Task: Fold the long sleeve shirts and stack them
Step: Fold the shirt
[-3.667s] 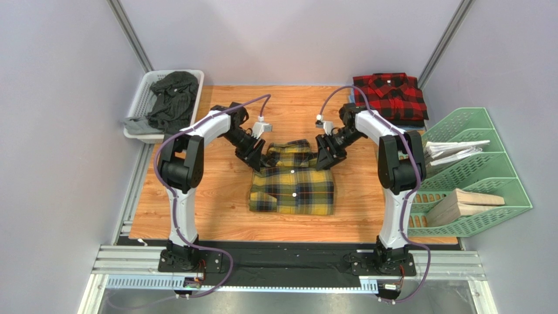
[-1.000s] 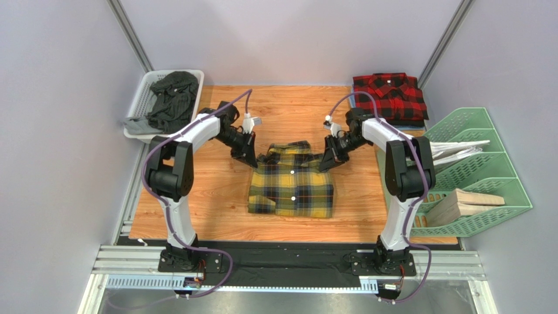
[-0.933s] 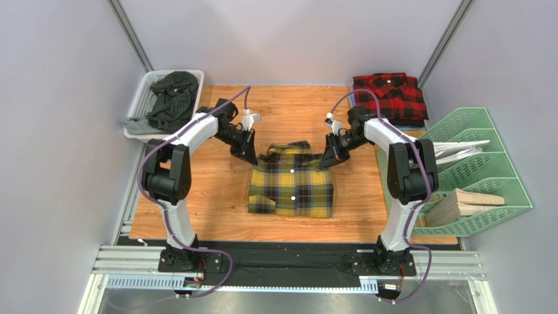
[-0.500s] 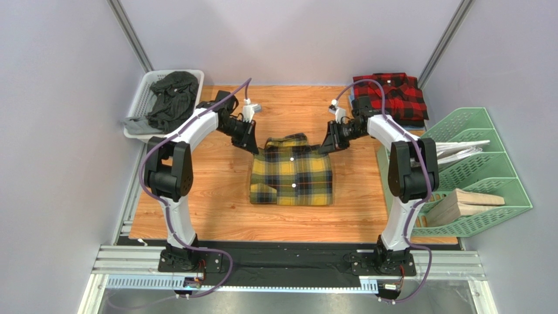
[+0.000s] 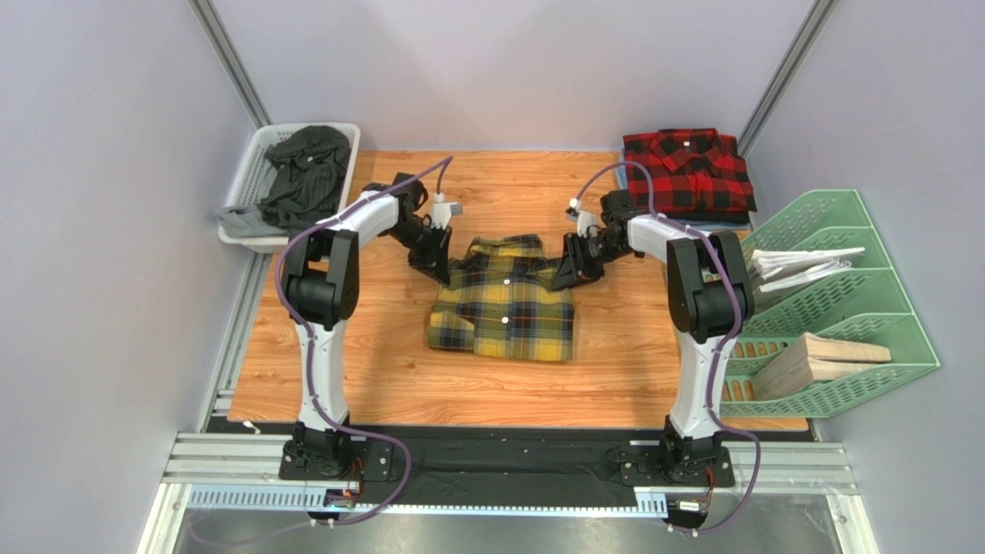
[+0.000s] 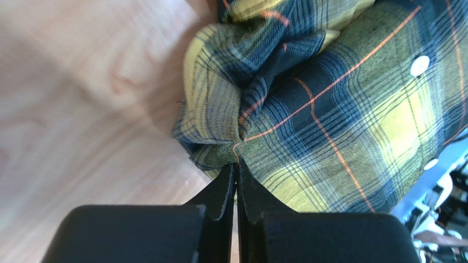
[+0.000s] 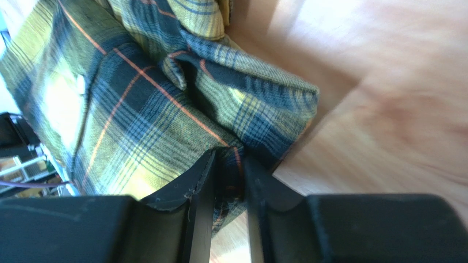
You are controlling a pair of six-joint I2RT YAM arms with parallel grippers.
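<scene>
The yellow long sleeve shirt (image 5: 503, 306) lies folded mid-table, collar toward the far side and its near edge skewed left. My left gripper (image 5: 443, 268) is at its far left shoulder. In the left wrist view it (image 6: 237, 164) is shut, pinching the bunched edge of the yellow shirt (image 6: 340, 109). My right gripper (image 5: 563, 275) is at the far right shoulder. Its jaws (image 7: 229, 156) stand apart, with a fold of the yellow shirt (image 7: 137, 109) lying loose between them. The red long sleeve shirt (image 5: 690, 171) lies folded at the far right corner.
A white basket (image 5: 247, 176) holding dark clothing stands at the far left. A green wire rack (image 5: 856, 248) with papers and a wooden block (image 5: 827, 358) stands along the right edge. Bare wood table (image 5: 509, 185) lies behind the yellow shirt.
Both grippers moved slightly toward the far side with the shirt's shoulders, and its body shifted and skewed left. The right jaws have partly closed; the left has shut.
</scene>
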